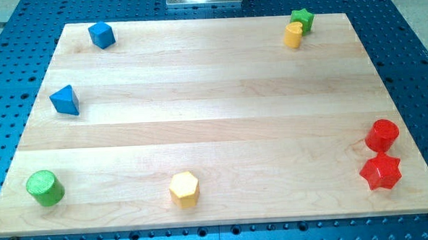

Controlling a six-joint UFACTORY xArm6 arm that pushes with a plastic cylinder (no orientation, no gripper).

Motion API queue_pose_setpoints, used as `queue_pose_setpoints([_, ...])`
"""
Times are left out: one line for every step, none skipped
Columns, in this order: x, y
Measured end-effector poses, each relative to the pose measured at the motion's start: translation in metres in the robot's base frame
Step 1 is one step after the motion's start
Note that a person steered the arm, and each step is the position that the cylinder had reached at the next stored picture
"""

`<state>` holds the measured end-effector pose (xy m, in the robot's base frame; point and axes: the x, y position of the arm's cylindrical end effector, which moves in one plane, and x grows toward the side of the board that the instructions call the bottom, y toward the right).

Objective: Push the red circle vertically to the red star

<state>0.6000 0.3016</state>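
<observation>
At the view's right edge, red circle [382, 135] upright, just above red star [380, 172]; my tip unseen.

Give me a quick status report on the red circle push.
My tip: not in view. Red circle directly above red star, nearly touching. Nothing between them.

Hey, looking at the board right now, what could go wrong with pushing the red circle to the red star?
1. The red circle and red star sit close to the board's right edge; an off-centre push could slide either off it.
2. They are already almost touching, so a strong push would likely shove the star toward the view's bottom edge.
3. My tip is not in view, so its approach cannot be checked.
</observation>
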Motion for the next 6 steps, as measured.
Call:
queue_pose_setpoints([0.016, -0.059])
queue_pose_setpoints([-0.022, -0.073])
queue_pose_setpoints([-0.065, -0.062])
queue_pose_setpoints([-0.054, -0.064])
queue_pose_setpoints([-0.061, -0.037])
queue_pose_setpoints([-0.094, -0.022])
